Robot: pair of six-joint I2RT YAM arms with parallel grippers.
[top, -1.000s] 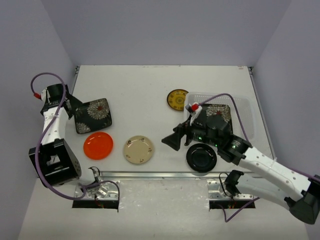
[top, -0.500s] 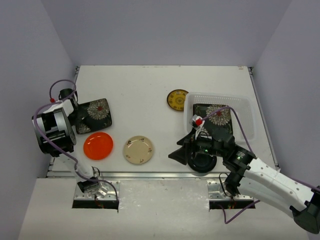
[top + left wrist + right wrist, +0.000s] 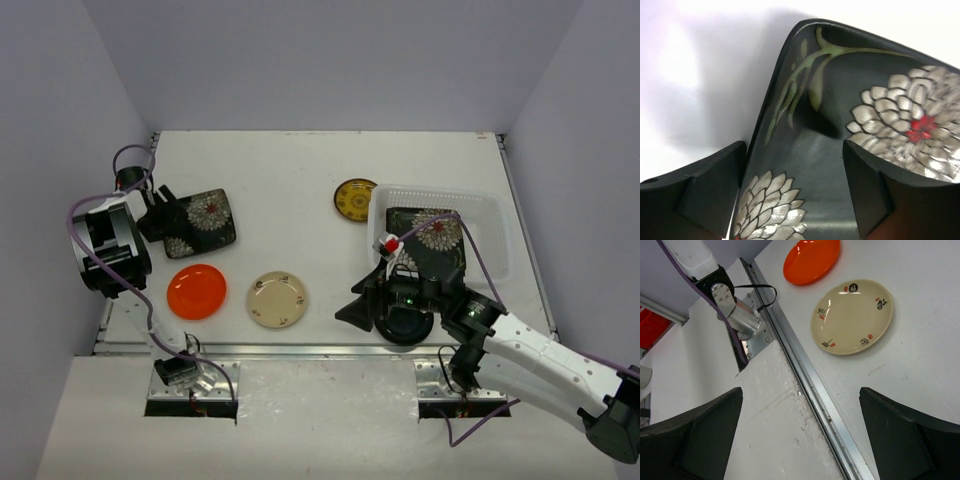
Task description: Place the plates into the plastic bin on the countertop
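I find the left gripper [image 3: 795,150] astride the rim of the black floral plate [image 3: 855,75], one finger outside, one inside, jaws apart, unclamped. The right gripper [image 3: 801,395], wide and empty, lies well off that plate.

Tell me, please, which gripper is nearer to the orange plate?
Left. The left gripper sits at the black floral plate just behind the orange plate; the right gripper hovers beyond the cream plate, near the glossy black plate.

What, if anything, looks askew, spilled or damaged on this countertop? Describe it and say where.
The black floral plate at the left sits crooked to the countertop edges, one rim between the left claw's fingers. Nothing looks spilled or broken.
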